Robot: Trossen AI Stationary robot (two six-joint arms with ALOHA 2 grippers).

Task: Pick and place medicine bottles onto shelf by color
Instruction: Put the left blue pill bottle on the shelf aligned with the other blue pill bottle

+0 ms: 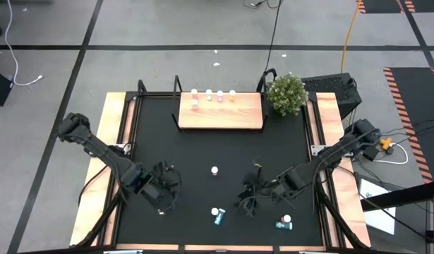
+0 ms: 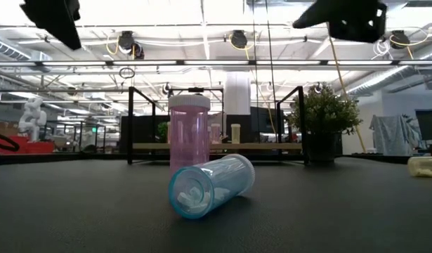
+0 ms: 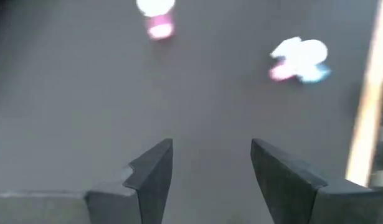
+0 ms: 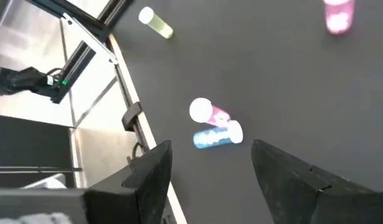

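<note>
bottles on shelf: four tiny white-capped medicine bottles [image 1: 213,95] already stand in a row along the far edge of the flat light-wood shelf [image 1: 220,113], pinkish ones plus a yellowish one.
bottles left: one upright pink bottle [image 1: 214,171] mid-desk, a teal-blue one on its side [image 1: 218,215] near the front, another pair [image 1: 284,224] front right.
right hand: your right hand [image 1: 246,197] hovers well above the desk, near the teal one, fingers wide apart, holding nothing.
left hand: left hand [image 1: 162,189] waits front left, also spread and empty.
step: looks like you're between picks.
next: line up over one bottle, drop, pinch gently. It's lying down, so it may roll.
</note>
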